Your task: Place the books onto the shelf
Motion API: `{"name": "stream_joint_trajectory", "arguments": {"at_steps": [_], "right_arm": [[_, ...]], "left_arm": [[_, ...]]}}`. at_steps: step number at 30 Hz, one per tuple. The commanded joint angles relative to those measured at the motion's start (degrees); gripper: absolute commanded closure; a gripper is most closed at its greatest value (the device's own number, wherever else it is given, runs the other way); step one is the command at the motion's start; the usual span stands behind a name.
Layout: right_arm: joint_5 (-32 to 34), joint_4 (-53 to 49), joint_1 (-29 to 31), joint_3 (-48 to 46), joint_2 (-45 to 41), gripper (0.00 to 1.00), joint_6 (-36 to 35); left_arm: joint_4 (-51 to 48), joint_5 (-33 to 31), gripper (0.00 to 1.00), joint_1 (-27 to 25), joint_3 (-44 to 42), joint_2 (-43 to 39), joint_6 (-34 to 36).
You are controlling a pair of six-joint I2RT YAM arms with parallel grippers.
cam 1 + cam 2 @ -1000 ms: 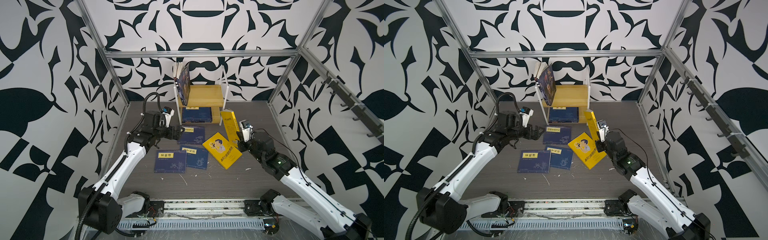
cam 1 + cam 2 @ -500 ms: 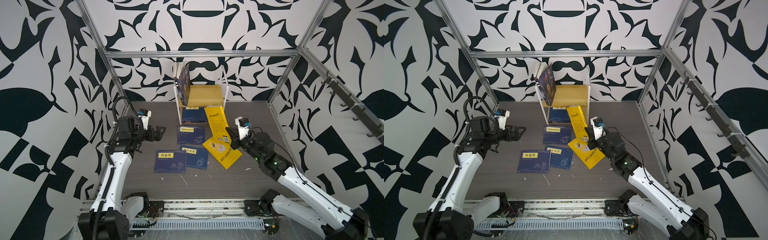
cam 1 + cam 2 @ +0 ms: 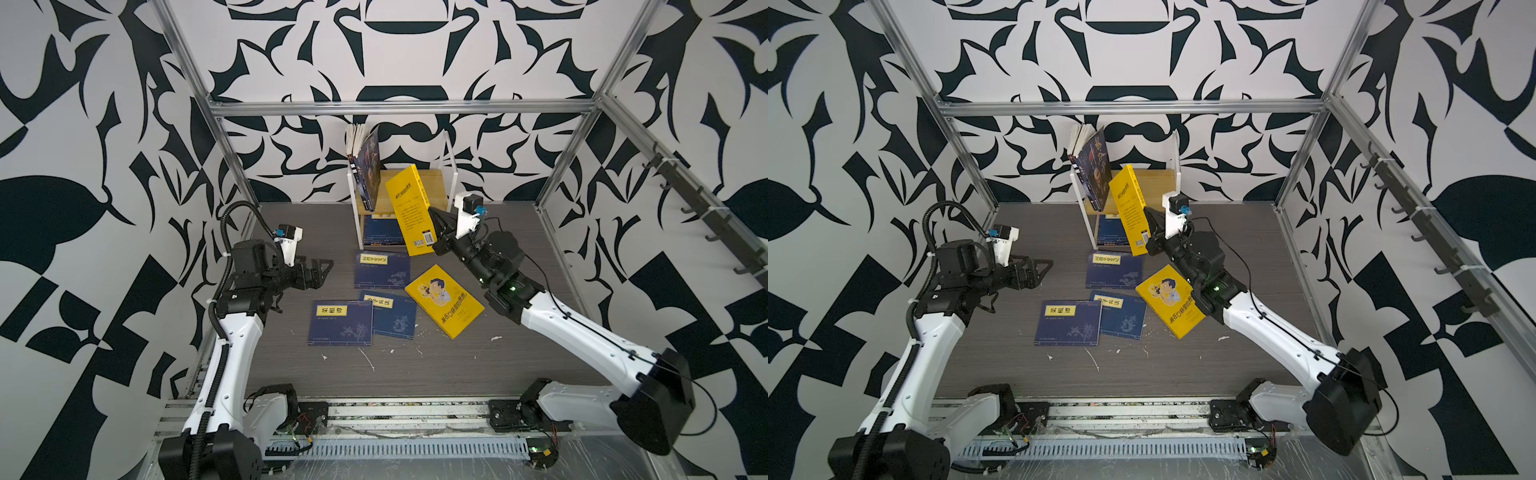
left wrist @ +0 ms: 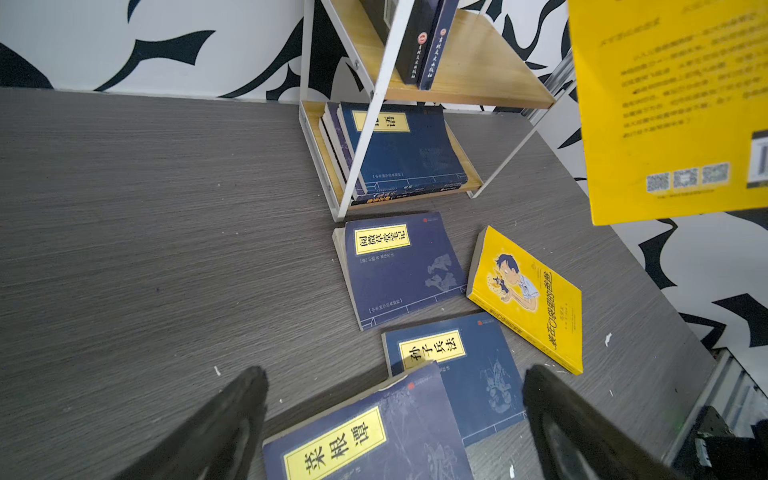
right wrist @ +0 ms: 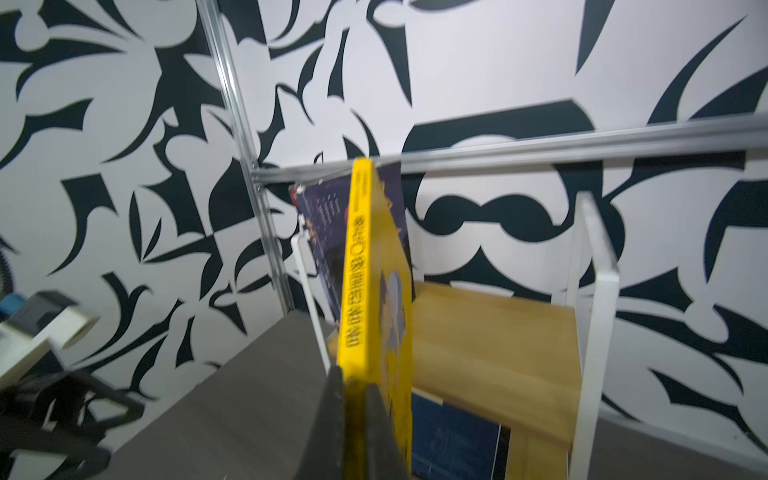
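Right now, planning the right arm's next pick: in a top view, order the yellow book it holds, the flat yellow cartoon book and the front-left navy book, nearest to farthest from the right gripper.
1. Held yellow book: clamped in the jaws of the right gripper, before the shelf.
2. Flat yellow cartoon book: lying right of centre.
3. Front-left navy book: leftmost of the flat books.

You get bright, even light from overhead in both top views, with only soft, faint shadows on the tabletop (image 3: pixel 415 374) and wide-angle stretching toward the edges. Your right wrist view is smeared by motion blur; the yellow book (image 5: pixel 359 270) and shelf (image 5: pixel 498 332) look soft. Your left wrist view is sharp on the tabletop, but the left gripper (image 4: pixel 397 376), close to the lens, is out of focus.
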Motion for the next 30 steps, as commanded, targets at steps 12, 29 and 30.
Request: {"name": "stream_joint_trajectory", "arguments": {"at_steps": [12, 29, 30], "right_arm": [[2.3, 1.4, 0.4, 13.4, 7.9, 1.00, 0.6], [-4.7, -32.8, 6.1, -4.1, -3.7, 0.46, -22.6], [-5.7, -32.2, 6.7, -5.9, -3.9, 0.45, -25.7]], "left_arm": [[1.3, 3.5, 0.00, -2.0, -0.5, -0.5, -1.8], [4.6, 0.0, 0.00, -1.8, -3.3, 3.9, -6.3], [4.7, -0.4, 0.00, -1.7, -3.2, 4.5, -7.1]]}}
